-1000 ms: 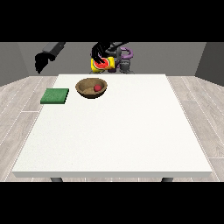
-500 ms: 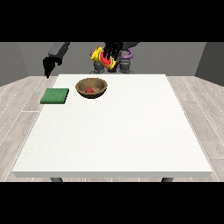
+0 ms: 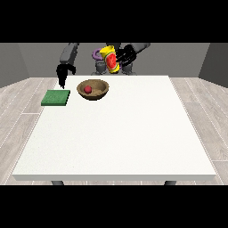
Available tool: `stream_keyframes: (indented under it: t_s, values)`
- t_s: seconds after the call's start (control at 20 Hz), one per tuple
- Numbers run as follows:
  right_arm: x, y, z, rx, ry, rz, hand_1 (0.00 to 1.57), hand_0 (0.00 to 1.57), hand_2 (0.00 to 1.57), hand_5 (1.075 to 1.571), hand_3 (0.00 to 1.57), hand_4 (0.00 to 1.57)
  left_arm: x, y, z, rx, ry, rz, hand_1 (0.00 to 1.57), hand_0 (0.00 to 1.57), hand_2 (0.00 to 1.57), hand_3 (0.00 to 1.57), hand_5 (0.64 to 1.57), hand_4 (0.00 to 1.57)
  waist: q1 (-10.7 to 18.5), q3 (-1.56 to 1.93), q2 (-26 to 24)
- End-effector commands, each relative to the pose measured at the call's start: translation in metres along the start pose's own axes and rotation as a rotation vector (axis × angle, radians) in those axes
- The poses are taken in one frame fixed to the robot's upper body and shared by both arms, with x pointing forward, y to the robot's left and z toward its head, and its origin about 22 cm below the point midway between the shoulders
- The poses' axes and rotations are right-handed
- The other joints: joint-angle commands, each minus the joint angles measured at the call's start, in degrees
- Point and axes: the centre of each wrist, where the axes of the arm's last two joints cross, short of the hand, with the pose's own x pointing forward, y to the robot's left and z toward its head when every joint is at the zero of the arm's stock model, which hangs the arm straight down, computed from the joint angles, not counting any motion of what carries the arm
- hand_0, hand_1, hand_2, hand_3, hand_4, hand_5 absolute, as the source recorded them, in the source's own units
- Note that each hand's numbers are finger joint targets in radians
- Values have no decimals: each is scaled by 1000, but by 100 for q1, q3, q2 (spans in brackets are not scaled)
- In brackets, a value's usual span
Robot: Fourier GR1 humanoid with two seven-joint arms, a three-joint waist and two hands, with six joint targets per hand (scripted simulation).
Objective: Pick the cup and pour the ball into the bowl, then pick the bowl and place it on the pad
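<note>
Cup (image 3: 109,60), yellow with a red patch, sits in the fingers of the hand at the view's right (image 3: 125,54), which curl round it and hold it up in the air behind the bowl (image 3: 93,89), clear of the surface (image 3: 120,133). It looks tilted, and since the red ball (image 3: 88,89) already lies inside the wooden bowl, the pour appears done and the cup is probably being carried off. From that hand the arm runs up and back toward the robot's body, most of which is cut off by the upper edge of the scene. The bowl stands upright near the far edge of the surface, just beside the green pad (image 3: 56,97), which lies flat to its left in the view; they are close but apart. The hand at the view's left (image 3: 61,73) hangs above the pad's far edge with its fingers pointing down and holding nothing, likely placed there to take the bowl next; whether those fingers are straight or partly curled is hard to make out. How the cup's rim faces and whether the cup is empty inside cannot be seen. A purple ring-like shape (image 3: 96,54) shows just behind the cup; what it is cannot be told.
</note>
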Motion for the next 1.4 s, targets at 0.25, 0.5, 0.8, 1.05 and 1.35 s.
stream_keyframes:
  t_s: [0.25, 0.5, 0.8, 1.05, 1.35]
  values:
    - [4, 48, -4, 40, 81, 21, 0, 0, 0, 1570, 0, 0, -93, 20, 49, -139, 194, 315, 0, 0, 0, 0, 733, 0, -246, 28, -99]
    - [-22, 59, 11, -53, 60, 0, 0, 0, 0, 1571, 0, 0, -89, 23, 40, -194, 144, 342, 0, 0, 0, 0, 732, 0, 166, 35, 104]
    - [-32, 24, 20, -98, 70, -5, 0, 0, 0, 1571, 0, 0, -78, 19, 36, -193, 114, 354, 0, 0, 0, 0, 743, 0, 299, 36, 220]
    - [-53, 29, 26, -89, 23, -29, 0, 0, 0, 1571, 0, 0, -87, 40, 20, -162, 30, 350, 0, 0, 0, 0, 752, 0, 391, 37, 595]
    - [-81, 20, 41, -261, 145, -126, 1349, 1349, 1174, 1542, 0, 596, -67, 54, 12, -213, -86, 368, 0, 0, 0, 0, 753, 0, 889, 40, 1135]
